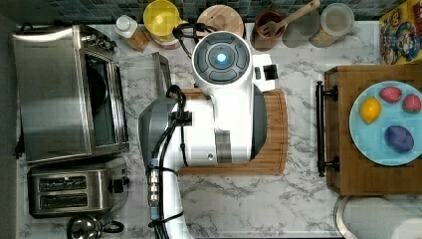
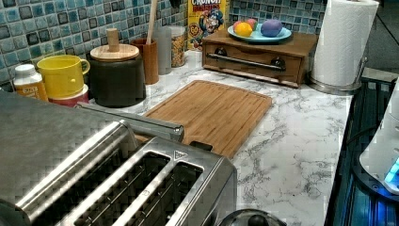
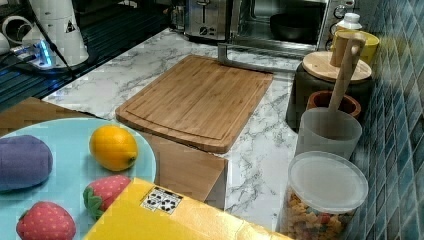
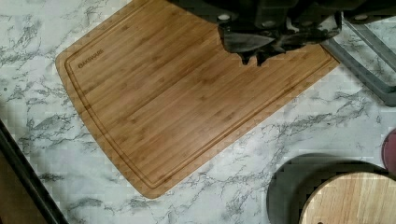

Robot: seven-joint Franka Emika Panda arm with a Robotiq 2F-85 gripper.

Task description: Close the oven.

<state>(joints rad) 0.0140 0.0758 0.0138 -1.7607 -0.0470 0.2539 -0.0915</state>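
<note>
Top view: the oven (image 1: 64, 94) stands at the top view's left on the desk (image 1: 298, 199), its door (image 1: 144, 74) dropped open toward the board (image 1: 276, 129). Right view: the door's edge meets the board. Wrist view: the hand (image 4: 252, 59) hangs above the board, fingers pressed together, holding nothing.

The cereal box (image 2: 207, 21) reads "CRUNCH"; the cutting board (image 4: 187, 93) carries an "OAKSWARE" corner brand stamp.
</note>
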